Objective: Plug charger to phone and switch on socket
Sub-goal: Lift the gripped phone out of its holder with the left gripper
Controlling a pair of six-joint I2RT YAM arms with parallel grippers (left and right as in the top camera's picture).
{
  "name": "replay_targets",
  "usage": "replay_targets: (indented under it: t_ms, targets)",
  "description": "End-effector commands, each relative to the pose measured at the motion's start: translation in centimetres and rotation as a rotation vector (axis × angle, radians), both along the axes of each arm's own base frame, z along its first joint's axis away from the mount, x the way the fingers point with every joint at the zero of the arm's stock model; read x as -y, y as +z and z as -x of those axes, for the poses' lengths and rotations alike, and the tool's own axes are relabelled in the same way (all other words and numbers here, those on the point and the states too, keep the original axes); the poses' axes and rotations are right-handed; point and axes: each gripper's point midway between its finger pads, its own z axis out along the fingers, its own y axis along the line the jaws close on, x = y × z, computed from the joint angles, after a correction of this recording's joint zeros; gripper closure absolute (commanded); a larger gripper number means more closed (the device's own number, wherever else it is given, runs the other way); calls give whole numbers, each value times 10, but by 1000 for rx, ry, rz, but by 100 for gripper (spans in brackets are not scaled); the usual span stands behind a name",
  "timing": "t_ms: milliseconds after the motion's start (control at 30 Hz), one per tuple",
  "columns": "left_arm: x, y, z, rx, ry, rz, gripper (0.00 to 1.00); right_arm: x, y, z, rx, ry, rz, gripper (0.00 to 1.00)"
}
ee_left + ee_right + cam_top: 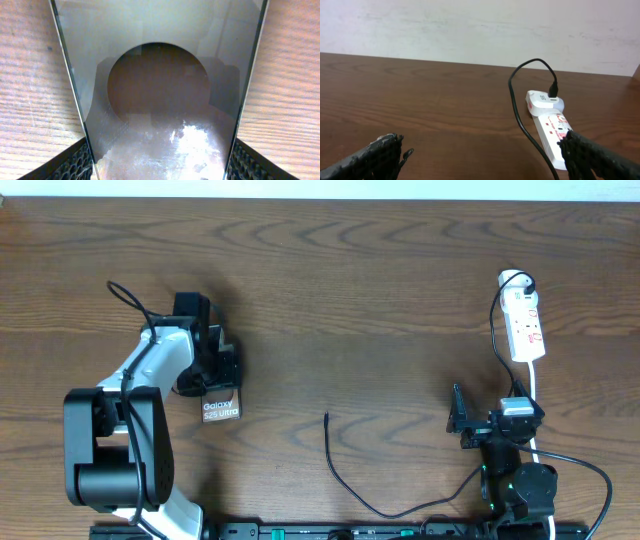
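Phone point(160, 90): the glossy brown face fills the left wrist view, clamped edge to edge in the left gripper point(215, 375); only overhead shows its white lettering. Charger point(345, 480) tip lies loose between both grippers. Right gripper point(480, 155) spread wide, empty; socket point(552, 132) ahead, to its right.

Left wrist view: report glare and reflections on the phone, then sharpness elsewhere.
Left wrist: phone face mirrors a dark round shape, white glare low centre. Right wrist: socket sharp, near fingers soft and dark. Overhead: even light, soft shadows.
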Motion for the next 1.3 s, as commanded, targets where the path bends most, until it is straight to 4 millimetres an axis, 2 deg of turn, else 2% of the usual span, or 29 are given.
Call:
replay_targets:
  t_ms: [0, 300, 467, 633, 667, 833, 1100, 1167, 1267]
  targets:
    - [5, 15, -19, 42, -4, 25, 93, 3, 0, 0, 1, -14, 13, 1]
    - [6, 30, -25, 67, -5, 34, 93, 3, 0, 0, 1, -14, 13, 1]
    - [42, 50, -29, 105, -20, 250, 93, 3, 0, 0, 1, -14, 12, 1]
    - [85, 78, -35, 136, -43, 532, 93, 3, 0, 0, 1, -14, 13, 1]
    - [98, 89, -35, 132, -29, 632, 93, 3, 0, 0, 1, -14, 13, 1]
    - [127, 124, -42, 135, 14, 899, 93, 3, 0, 0, 1, -14, 13, 1]
    - [142, 166, -72, 68, 225, 1135, 93, 3, 0, 0, 1, -14, 13, 1]
    - [145, 185, -84, 45, 272, 1215, 93, 3, 0, 0, 1, -14, 13, 0]
    - [147, 202, -94, 11, 324, 1279, 93, 3, 0, 0, 1, -14, 13, 1]
